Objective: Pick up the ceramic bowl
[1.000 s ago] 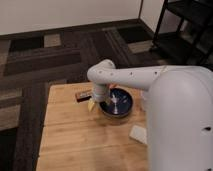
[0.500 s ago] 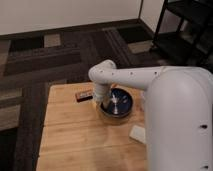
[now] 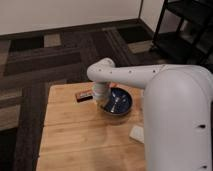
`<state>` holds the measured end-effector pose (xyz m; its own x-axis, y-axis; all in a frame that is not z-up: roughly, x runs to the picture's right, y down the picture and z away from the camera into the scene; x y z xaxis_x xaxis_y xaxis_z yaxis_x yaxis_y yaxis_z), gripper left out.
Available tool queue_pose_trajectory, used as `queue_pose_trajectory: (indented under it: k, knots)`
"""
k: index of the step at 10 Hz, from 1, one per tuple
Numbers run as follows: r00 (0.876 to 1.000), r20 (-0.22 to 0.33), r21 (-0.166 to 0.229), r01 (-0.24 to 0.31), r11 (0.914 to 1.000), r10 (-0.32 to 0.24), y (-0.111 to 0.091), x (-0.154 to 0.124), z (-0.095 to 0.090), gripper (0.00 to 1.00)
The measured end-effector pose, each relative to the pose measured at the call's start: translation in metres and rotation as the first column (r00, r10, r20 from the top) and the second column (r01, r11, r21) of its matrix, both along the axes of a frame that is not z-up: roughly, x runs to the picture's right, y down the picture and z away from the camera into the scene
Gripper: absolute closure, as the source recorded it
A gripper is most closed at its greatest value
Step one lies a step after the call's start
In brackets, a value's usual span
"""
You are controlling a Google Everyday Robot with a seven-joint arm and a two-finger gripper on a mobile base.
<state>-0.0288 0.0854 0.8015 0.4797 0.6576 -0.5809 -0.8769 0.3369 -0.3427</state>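
The ceramic bowl (image 3: 119, 103) is round, shallow and glossy dark blue with pale streaks inside. It sits on the wooden table (image 3: 75, 135) near the far edge. My white arm reaches from the right over the table, and my gripper (image 3: 101, 101) hangs down at the bowl's left rim, right against it. The arm's wrist hides most of the gripper.
A small dark brown bar-like object (image 3: 83, 95) lies on the table just left of the gripper. A pale flat object (image 3: 136, 132) lies on the table in front of the bowl. A black shelf unit (image 3: 185, 25) stands at the back right on patterned carpet.
The wrist has shifted slightly up at the bowl's left rim. The bowl has stayed in place.
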Motion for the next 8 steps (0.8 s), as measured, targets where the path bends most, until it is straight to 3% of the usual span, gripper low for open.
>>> queue_pose_trajectory:
  k: [4, 8]
  knots:
    - [1.0, -0.024, 0.056, 0.01, 0.9984, -0.009, -0.036, -0.021, -0.039, 1.0]
    - [1.0, -0.014, 0.097, -0.009, 0.9953, 0.011, -0.06, -0.039, -0.077, 1.0]
